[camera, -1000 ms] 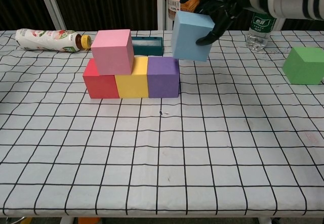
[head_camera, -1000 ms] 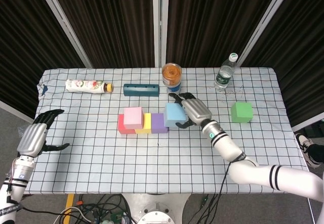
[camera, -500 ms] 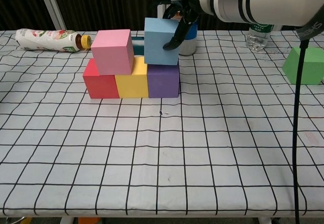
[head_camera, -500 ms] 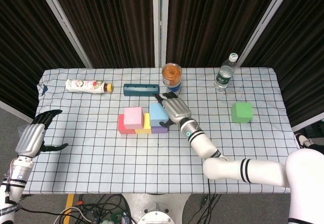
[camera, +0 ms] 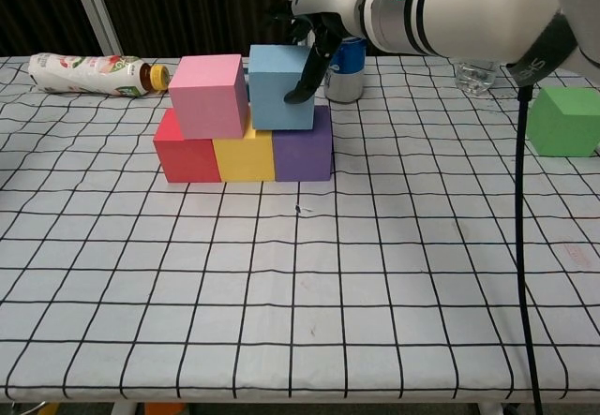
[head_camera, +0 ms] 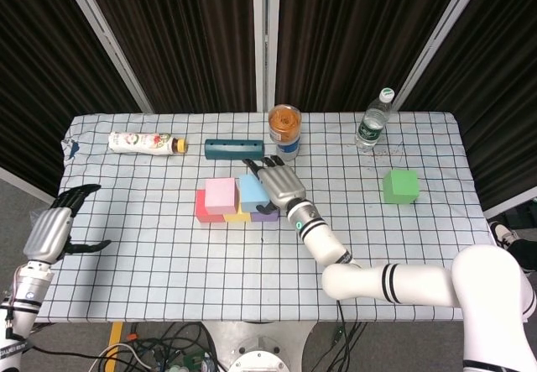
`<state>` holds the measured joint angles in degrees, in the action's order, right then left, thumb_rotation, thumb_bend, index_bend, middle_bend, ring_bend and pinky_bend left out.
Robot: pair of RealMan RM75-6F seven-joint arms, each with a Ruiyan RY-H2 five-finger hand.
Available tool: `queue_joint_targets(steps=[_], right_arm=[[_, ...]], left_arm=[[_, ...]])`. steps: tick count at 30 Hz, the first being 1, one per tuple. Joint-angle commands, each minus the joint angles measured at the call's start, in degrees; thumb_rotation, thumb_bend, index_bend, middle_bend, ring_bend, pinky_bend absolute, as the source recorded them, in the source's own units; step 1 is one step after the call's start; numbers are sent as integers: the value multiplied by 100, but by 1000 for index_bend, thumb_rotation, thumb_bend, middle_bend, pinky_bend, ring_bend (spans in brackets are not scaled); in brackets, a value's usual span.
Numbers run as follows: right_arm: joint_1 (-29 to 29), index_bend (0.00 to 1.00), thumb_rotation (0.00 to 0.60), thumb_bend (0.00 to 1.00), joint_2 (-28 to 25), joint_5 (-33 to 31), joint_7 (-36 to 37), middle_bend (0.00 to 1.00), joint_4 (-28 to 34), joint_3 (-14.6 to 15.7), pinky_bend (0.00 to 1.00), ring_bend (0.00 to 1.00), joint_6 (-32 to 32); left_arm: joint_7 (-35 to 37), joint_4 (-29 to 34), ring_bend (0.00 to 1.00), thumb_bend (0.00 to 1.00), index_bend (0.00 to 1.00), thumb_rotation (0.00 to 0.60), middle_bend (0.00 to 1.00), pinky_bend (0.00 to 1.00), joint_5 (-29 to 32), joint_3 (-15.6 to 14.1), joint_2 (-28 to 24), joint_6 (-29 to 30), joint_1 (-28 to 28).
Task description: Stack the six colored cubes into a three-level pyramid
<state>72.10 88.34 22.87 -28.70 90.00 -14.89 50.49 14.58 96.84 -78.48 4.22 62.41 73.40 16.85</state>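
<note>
Since half a second back, the light blue foam cube (camera: 279,85) has slid left and now hovers just above the yellow cube (camera: 244,155) and purple cube (camera: 303,153), right beside the pink cube (camera: 210,96) that's on the red cube (camera: 185,157). Right hand (camera: 314,22) is gripping it, fingers wrapped over the side. Green cube (camera: 563,120) sits well apart on the checkered tablecloth (camera: 300,284). Left hand (head_camera: 52,229) hangs off the table edge, fingers spread, holding nothing.

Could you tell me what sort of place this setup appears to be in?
Probably a robotics lab or test booth: a table with a grid-checked cloth, dark curtain panels behind it, loose cables on the floor, and a robot hand stacking foam cubes.
</note>
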Motion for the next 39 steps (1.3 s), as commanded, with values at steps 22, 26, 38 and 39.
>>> queue_joint_targets(steps=[22, 26, 38, 39], right_arm=[[160, 0, 600, 221, 201, -119, -324, 353, -91, -13, 0, 48, 126], [177, 0, 600, 221, 221, -129, -371, 348, -99, -5, 0, 48, 122], [191, 0, 600, 221, 269, -140, -457, 342, -102, 4, 0, 48, 166], [191, 0, 600, 221, 277, -138, -454, 341, -107, -4, 0, 48, 170]], left_arm=[[234, -130, 88, 0, 146, 600, 121, 108, -124, 17, 24, -94, -81], [258, -144, 88, 0, 146, 600, 121, 108, -127, 15, 29, -122, -86], [282, -140, 88, 0, 146, 600, 121, 108, -144, 24, 22, -141, -111], [286, -140, 88, 0, 146, 600, 121, 108, -146, 24, 22, -141, -113]])
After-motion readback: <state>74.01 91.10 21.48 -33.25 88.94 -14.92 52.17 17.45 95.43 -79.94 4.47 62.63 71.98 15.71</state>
